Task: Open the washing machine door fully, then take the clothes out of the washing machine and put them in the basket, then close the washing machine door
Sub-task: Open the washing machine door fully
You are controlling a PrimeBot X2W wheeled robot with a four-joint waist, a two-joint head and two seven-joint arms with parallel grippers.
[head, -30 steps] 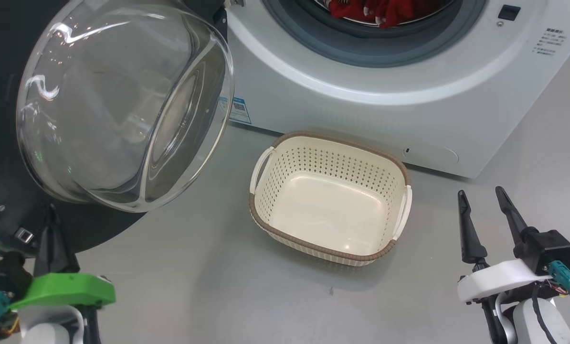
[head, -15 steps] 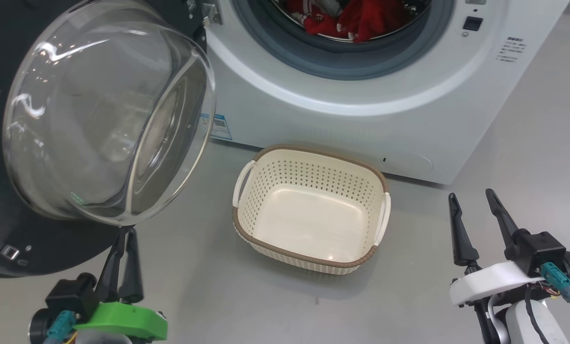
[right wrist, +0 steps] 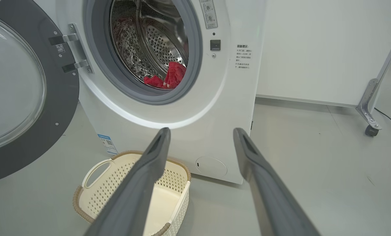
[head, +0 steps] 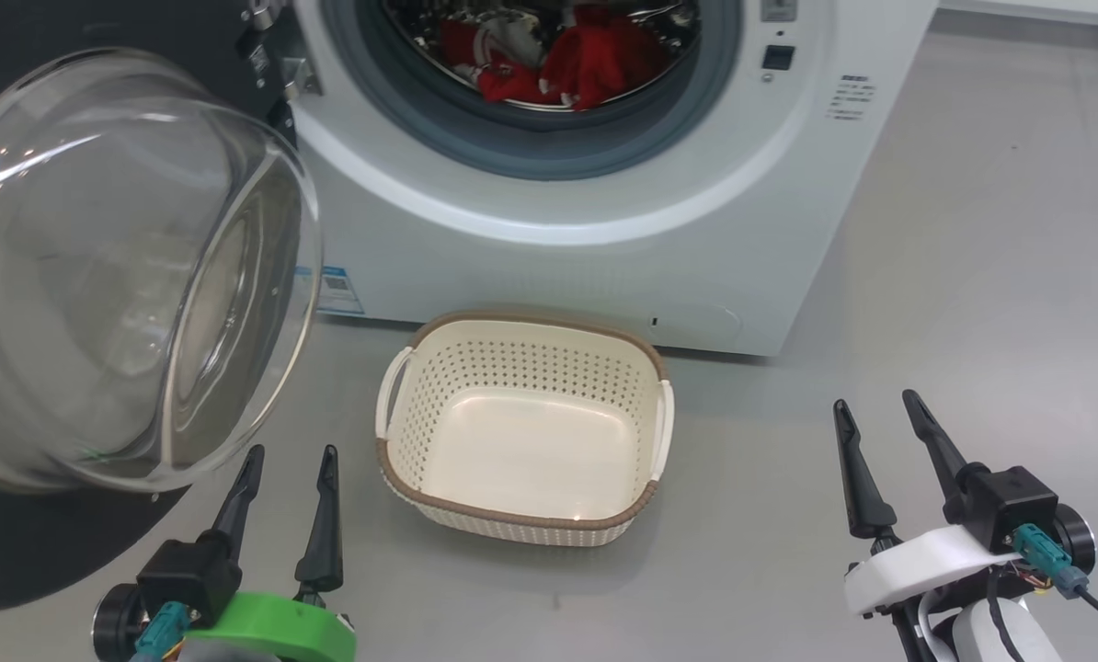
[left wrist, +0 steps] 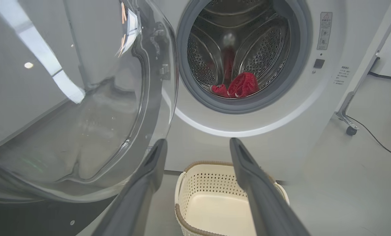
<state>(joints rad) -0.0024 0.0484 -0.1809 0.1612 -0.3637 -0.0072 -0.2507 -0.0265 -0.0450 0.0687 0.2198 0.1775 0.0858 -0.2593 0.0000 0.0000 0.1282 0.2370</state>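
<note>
- Head view, closest in: the left gripper (head: 291, 452) sits low on the left with its two dark fingers spread apart and nothing between them. Its tips are near the lower edge of the door's glass.
- Across on the right, the right gripper (head: 874, 402) is likewise released, its fingers splayed over bare grey floor (head: 954, 276) and holding nothing.
- Between the two and a little further out, the basket (head: 521, 363) stands upright on the floor, empty, with a white handle at each end. Its far rim sits just in front of the machine's base.
- Off to the left, the washing machine door (head: 117, 276) is swung wide open on its hinge (right wrist: 71, 52). Its bulging clear bowl faces out toward the basket, with the black surround behind it.
- Behind the basket, the washing machine (head: 558, 248) has its mouth open and its grey rubber ring (head: 512, 156) exposed. A small blue sticker (head: 333, 290) sits at its lower left corner.
- Deepest in, the clothes (head: 595, 60) lie in a red heap flecked with white at the bottom of the perforated steel drum (left wrist: 267, 49), well apart from both grippers.
</note>
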